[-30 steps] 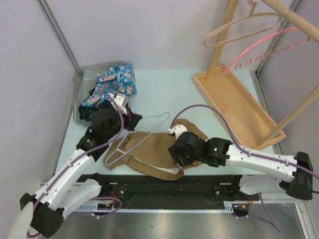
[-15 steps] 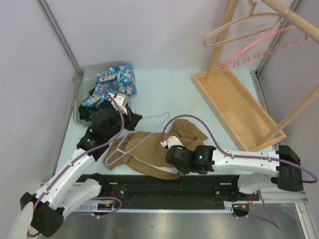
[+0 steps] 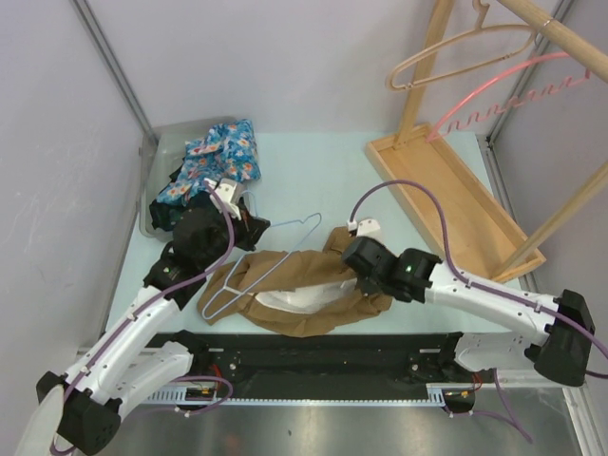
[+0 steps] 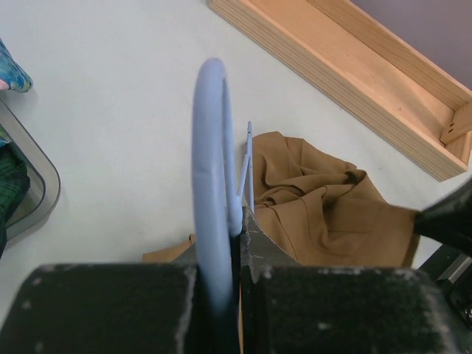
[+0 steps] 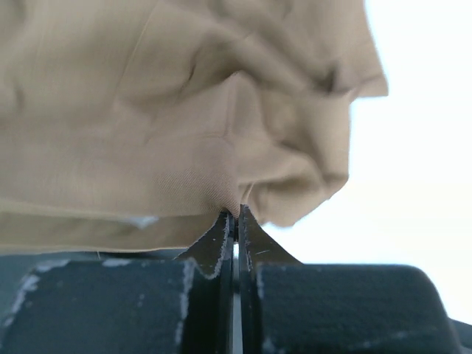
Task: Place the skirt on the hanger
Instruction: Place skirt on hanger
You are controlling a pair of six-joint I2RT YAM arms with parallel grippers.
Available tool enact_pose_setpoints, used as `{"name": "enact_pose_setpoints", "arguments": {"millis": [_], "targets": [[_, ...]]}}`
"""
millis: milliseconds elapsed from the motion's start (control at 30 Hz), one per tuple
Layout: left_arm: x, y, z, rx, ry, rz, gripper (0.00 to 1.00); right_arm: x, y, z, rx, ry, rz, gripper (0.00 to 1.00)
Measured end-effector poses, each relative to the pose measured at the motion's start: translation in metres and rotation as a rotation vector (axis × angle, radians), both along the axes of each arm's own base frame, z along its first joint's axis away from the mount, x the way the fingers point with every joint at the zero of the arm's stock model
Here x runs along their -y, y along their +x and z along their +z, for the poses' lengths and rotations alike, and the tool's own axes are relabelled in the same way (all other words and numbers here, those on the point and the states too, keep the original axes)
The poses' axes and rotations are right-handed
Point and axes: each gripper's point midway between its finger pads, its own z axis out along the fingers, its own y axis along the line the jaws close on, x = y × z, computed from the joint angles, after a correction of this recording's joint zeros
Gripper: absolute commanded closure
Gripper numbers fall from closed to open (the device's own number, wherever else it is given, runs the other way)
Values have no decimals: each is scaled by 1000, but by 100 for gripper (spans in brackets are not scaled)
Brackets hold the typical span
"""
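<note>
The brown skirt (image 3: 304, 293) lies crumpled near the table's front edge, with a strip of white lining showing along its middle. Across its left part lies the pale blue wire hanger (image 3: 275, 252). My left gripper (image 3: 249, 231) is shut on the hanger's wire, which in the left wrist view rises as a loop (image 4: 212, 162) from between the fingers (image 4: 240, 221), with the skirt (image 4: 324, 214) beyond. My right gripper (image 3: 351, 275) is at the skirt's right side, shut on a fold of its fabric. In the right wrist view the skirt (image 5: 184, 110) bunches at the closed tips (image 5: 236, 214).
A grey bin (image 3: 152, 204) with patterned and dark clothes stands at the back left. A wooden rack base (image 3: 446, 199) lies at the right, with a beige hanger (image 3: 465, 52) and a pink hanger (image 3: 503, 95) hanging on its rail above.
My right gripper has shut on the skirt's fabric and drawn it rightward and back, which bares the white lining. The left gripper keeps its hold on the hanger.
</note>
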Motion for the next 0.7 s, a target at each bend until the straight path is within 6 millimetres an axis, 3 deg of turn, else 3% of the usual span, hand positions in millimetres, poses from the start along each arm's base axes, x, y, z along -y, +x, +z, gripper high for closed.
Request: {"name": "enact_pose_setpoints", "arguments": {"millis": [200,233,333,400,467,700], "targets": [[0,2,17,40,-31,9,100,0,52,4,10,105,-99,100],[1,10,42,111,-75,30,100,-11,82,2,5,154,-103,100],[5,18,53,138,-89,29,100,-13,95,0,-13,161,-105,100],[12,29,69,176,-108,23,100,-21,117,1,-21,185,-102,100],[19,41,74,190,-115,18,100,-31,141,2,-27,213,-100,100],[32,65,63,173,-107,15,100,-15,199,-5,-54,269,-151,100]]}}
